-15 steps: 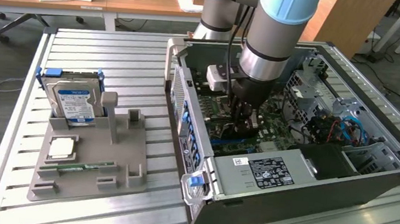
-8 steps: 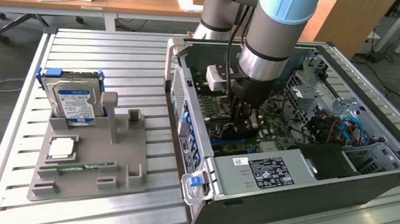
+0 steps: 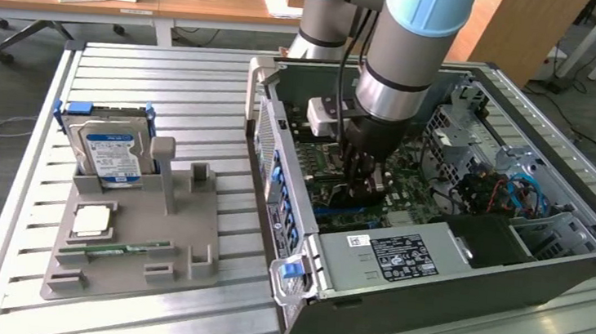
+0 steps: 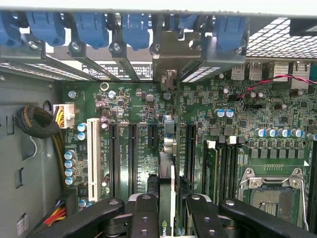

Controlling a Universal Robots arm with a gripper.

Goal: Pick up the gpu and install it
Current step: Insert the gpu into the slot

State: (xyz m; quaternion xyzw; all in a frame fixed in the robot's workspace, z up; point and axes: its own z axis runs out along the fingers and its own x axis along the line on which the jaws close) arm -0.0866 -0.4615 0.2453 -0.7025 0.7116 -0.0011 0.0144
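Claw [image 4: 167, 210] grips gpu [image 4: 167, 148] edge-on among motherboard [image 4: 124, 104] slots

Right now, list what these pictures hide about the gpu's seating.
Wrist view: the gpu stands edge-on in the end effector; its own body hides whether its contacts are in the slot.
Exterior view: the end effector hides the slot beneath it.
Wrist view: motherboard lettering is too small.

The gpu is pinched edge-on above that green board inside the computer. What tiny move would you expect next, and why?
Probably a short, straight push down. In the wrist view the gripper holds the gpu edge-on over the motherboard, its metal bracket already at the rear slot openings. It seems lined up with a slot; whether it is fully seated cannot be told.
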